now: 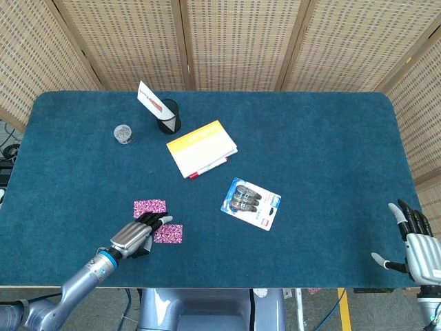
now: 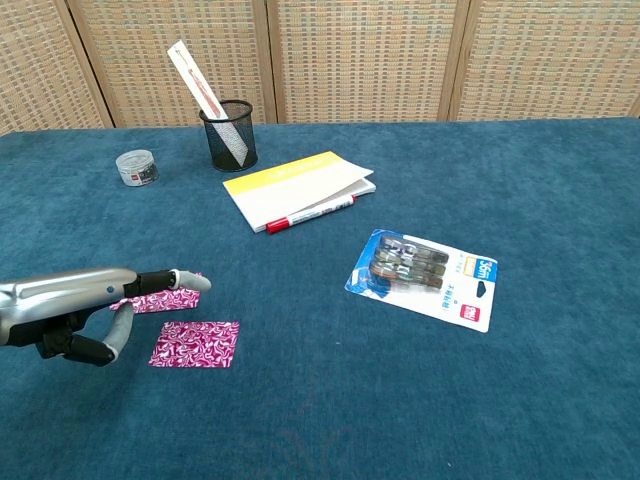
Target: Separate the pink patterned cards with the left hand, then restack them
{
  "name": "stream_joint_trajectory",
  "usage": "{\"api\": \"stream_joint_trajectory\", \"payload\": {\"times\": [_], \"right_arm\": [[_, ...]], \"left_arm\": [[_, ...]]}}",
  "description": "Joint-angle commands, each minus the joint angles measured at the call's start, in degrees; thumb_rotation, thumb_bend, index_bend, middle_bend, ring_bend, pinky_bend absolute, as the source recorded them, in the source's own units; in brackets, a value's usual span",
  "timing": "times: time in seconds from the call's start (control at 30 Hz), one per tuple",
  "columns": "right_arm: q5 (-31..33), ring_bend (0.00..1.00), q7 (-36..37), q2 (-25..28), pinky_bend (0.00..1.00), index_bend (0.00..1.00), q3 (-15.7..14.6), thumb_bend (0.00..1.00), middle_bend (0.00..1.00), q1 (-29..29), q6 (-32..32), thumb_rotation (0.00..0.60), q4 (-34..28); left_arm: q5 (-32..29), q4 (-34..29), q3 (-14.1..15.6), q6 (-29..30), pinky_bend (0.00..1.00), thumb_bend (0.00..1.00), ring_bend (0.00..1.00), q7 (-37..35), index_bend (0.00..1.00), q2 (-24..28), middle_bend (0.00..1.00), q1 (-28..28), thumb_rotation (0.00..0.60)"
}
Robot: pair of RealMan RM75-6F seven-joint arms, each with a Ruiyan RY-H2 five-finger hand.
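Note:
Two pink patterned cards lie apart on the blue table near its front left. One card (image 1: 149, 207) (image 2: 160, 300) sits further back, partly hidden by my hand in the chest view. The other card (image 1: 169, 234) (image 2: 195, 343) lies nearer the front edge, fully visible. My left hand (image 1: 138, 235) (image 2: 95, 300) hovers half open with fingers curled over the gap between them, its fingertips above the back card, holding nothing. My right hand (image 1: 415, 243) stays open at the table's front right corner, seen only in the head view.
A yellow notepad (image 1: 201, 147) (image 2: 298, 187) with a red pen (image 2: 310, 212) lies mid-table. A blister pack (image 1: 251, 203) (image 2: 424, 277) sits to its right. A black mesh cup (image 1: 169, 116) (image 2: 228, 135) and a small round tin (image 1: 123, 134) (image 2: 136, 167) stand at the back left.

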Motion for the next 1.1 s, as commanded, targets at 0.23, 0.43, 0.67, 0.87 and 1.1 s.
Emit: {"api": "stream_joint_trajectory", "payload": {"times": [0.23, 0.43, 0.67, 0.87, 1.1], "right_arm": [[0.02, 0.00, 0.20, 0.06, 0.00, 0.00, -0.01, 0.13, 0.00, 0.02, -0.07, 0.600, -0.02], [-0.01, 0.00, 0.12, 0.05, 0.00, 0.00, -0.04, 0.13, 0.00, 0.04, -0.10, 0.600, 0.04], [0.08, 0.00, -0.10, 0.00, 0.00, 0.00, -0.01, 0.13, 0.00, 0.06, -0.13, 0.600, -0.02], [0.14, 0.00, 0.01, 0.04, 0.00, 0.00, -0.02, 0.13, 0.00, 0.06, -0.19, 0.600, -0.08], [0.23, 0.00, 0.04, 0.07, 0.00, 0.00, -0.01, 0.13, 0.00, 0.10, -0.32, 0.600, -0.11]], "left_arm": [[-1.07, 6.36, -0.92, -2.51, 0.00, 1.00, 0.00, -4.66, 0.00, -2.67, 0.00, -0.74, 0.600], [-1.58, 9.46, -1.36, -3.69, 0.00, 1.00, 0.00, -7.14, 0.00, -3.23, 0.00, -0.99, 0.600], [-3.06, 13.23, -2.39, -5.05, 0.00, 1.00, 0.00, -9.34, 0.00, -3.75, 0.00, -1.37, 0.600], [-4.95, 16.75, -3.97, -5.16, 0.00, 1.00, 0.00, -11.19, 0.00, -3.68, 0.00, -1.26, 0.600], [-4.83, 18.49, -5.41, -3.66, 0.00, 1.00, 0.00, -13.09, 0.00, -2.28, 0.00, -0.81, 0.600]]}}
